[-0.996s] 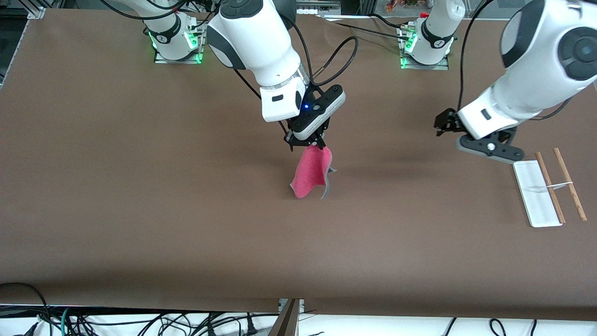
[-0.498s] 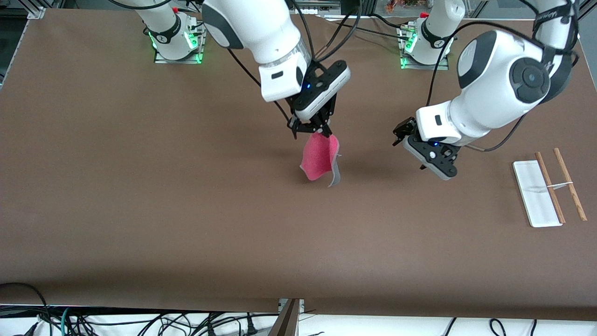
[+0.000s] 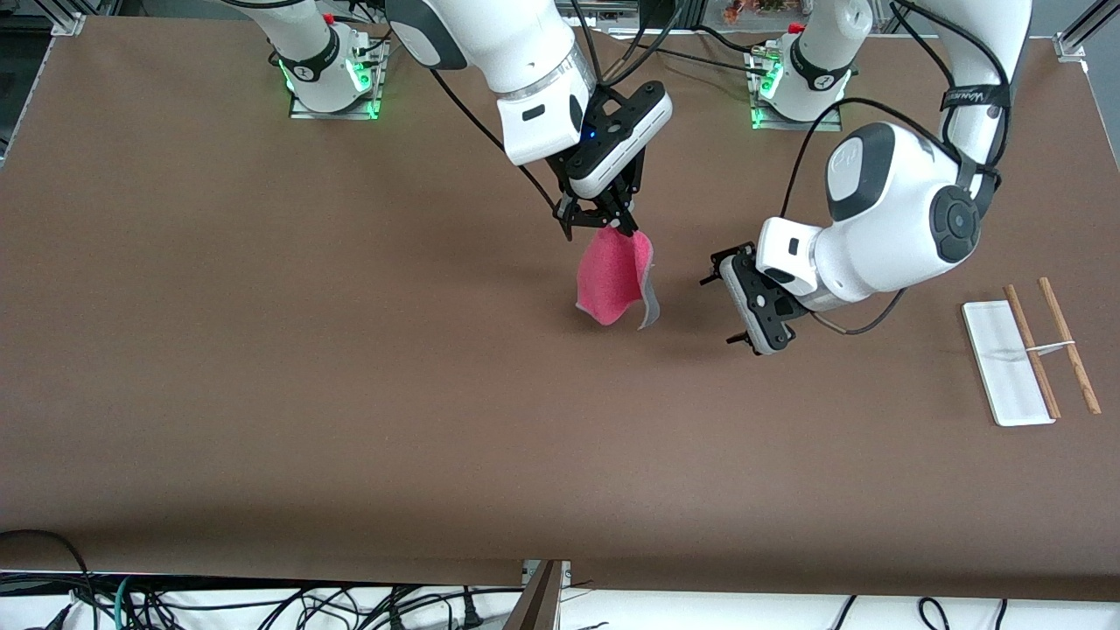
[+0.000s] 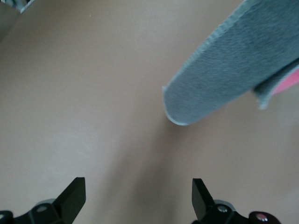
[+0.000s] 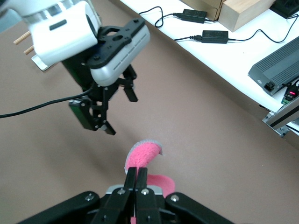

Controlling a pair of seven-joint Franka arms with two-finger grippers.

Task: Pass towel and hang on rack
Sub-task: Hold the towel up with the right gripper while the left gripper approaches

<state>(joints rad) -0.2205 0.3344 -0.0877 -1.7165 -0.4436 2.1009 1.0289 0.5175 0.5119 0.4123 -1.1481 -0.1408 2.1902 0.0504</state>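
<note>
Front view, centre of the frame: the right pincer [image 3: 604, 223] is clenched on the top edge of the towel [image 3: 614, 280], which hangs clear of the brown bench [image 3: 262, 350], pink face to the camera and grey backing curling at its edge. Over the last second this arm has carried the towel up the frame and a little toward the left arm, while the left pincer [image 3: 731, 306], jaws spread wide and empty, has swung from beside the rack [image 3: 1032, 350] at the right edge of the frame to just beside the hanging cloth. That closes most of the gap, so the handover looks about to begin. From the left wrist view the grey side sits in the upper right, probably not yet between the fingertips [image 4: 72, 193]. Hanging remains undone.
</note>
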